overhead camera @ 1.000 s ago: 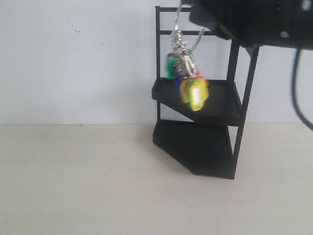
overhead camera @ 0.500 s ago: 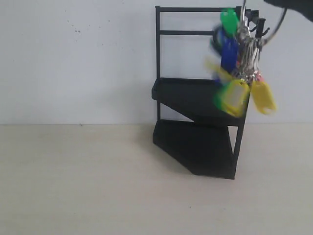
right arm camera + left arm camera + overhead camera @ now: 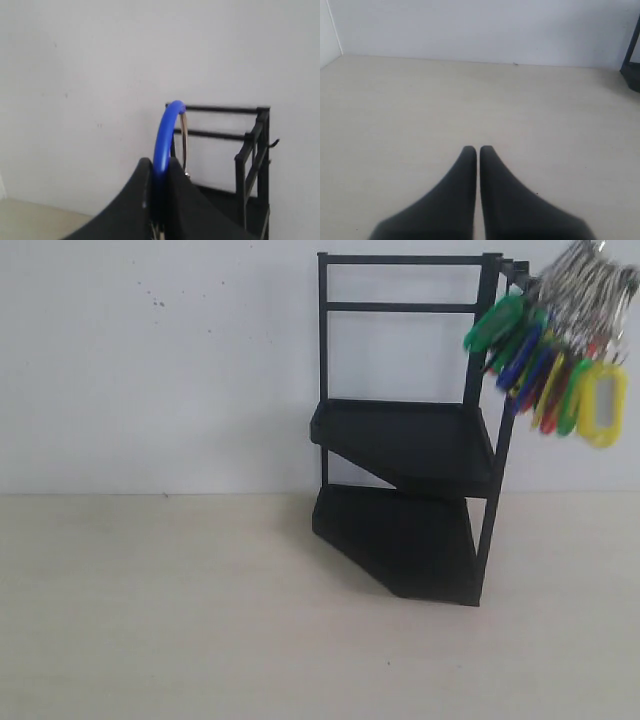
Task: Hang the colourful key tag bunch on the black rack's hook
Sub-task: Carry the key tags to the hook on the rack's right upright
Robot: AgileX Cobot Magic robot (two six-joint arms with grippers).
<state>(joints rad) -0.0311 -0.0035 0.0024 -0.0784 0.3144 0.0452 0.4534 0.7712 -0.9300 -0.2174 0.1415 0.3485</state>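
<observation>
Blue plastic first: the loop [image 3: 165, 135] stands up out of the right fingers [image 3: 142, 200], which are pressed shut on its lower end, with a metal ring [image 3: 185, 141] riding just beside it. So the grip is on, and the bunch [image 3: 548, 365] hangs below those fingers, up in the air off the rack [image 3: 400, 440]'s top corner on the right arm's side, well clear of the desk [image 3: 160, 610].

The tags are flared out at a slant and smeared (that blur reads to me as a swing, not a settled hang). No tag touches a shelf.

The step in hand, as I judge it, is the carry-in: the bunch is lifted and brought to rack height but not yet hung. From the right wrist, a small hook [image 3: 273, 143] juts from the frame ahead of the fingers and off to one side, apart from the loop, nothing on it.

Over on the other arm, the left fingers [image 3: 460, 190] are closed tip to tip on nothing, low over bare desk, with only a corner of the rack far ahead of them.

Next move calls for patience and aim: let the tags calm, carry the open arc of the loop across to that hook, drop it over the tip, and only then part the fingers. The hook is thin, so a swinging load could easily miss it.
</observation>
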